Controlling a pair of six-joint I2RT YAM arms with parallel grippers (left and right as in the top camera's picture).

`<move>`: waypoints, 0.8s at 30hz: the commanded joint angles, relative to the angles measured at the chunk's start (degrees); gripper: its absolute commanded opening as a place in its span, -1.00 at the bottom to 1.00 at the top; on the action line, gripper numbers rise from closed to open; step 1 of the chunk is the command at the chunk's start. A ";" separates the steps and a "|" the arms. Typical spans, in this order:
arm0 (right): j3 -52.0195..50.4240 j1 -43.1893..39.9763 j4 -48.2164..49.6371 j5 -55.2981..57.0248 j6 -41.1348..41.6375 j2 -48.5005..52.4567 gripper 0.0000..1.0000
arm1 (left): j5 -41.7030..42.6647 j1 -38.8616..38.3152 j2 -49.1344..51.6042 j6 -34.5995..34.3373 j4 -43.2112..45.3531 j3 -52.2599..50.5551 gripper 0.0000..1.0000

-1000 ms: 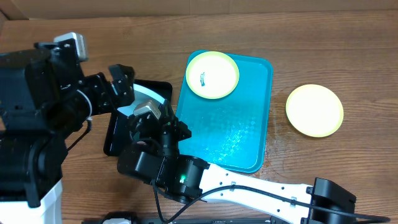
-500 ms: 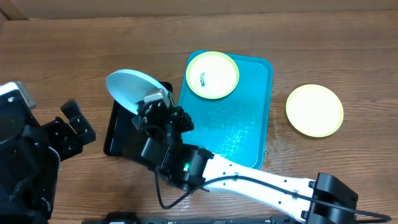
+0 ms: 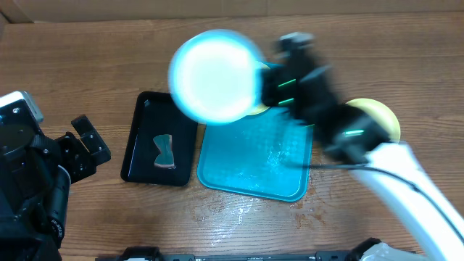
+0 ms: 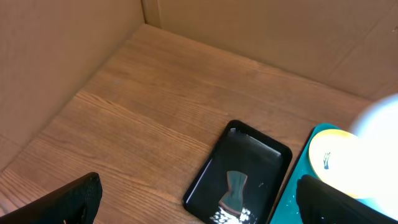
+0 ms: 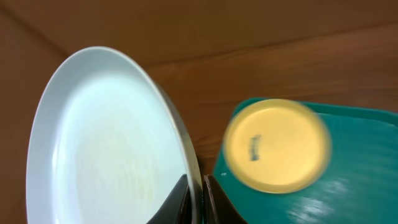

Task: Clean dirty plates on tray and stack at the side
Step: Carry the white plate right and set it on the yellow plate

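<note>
The right claw [image 5: 198,198] was pinched on the rim of the white-bluish plate [image 3: 215,76]. The plate was blurred and faced upward above the far-left corner of the tray [image 3: 254,170], whose long axis ran near to far. A smudged yellow plate [image 5: 277,146] lay in that corner. The left claw [image 3: 91,143] gaped wide, empty.

The overhead camera looks straight down on the table [image 3: 87,65] from high up and gives the widest view. The left wrist camera sits above and behind the left gripper [image 4: 199,180], facing forward and down at the black tray [image 4: 239,174] well ahead. The right wrist camera sits just behind the right gripper [image 5: 199,202], very near the white plate [image 5: 106,143] it holds. All three views share the blue tray [image 3: 246,174]; overhead and left wrist also share the black tray.
</note>
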 commanded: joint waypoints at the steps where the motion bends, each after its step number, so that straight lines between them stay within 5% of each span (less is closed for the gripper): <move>1: 0.74 -17.64 -9.03 -18.67 2.34 -4.22 -0.80 | -0.98 0.04 -0.20 -0.79 0.13 0.13 1.00; 6: -1.16 -46.77 -24.79 -17.55 -1.51 1.16 -0.60 | -0.98 0.04 -0.20 -0.79 0.13 0.13 0.99; 10: -5.18 -57.40 -25.35 -17.55 -2.91 8.20 -0.68 | -0.98 0.04 -0.20 -0.79 0.13 0.13 0.99; 24: -9.07 -58.01 -12.92 -26.12 -11.74 16.22 -0.64 | -0.98 0.04 -0.20 -0.79 0.13 0.13 0.99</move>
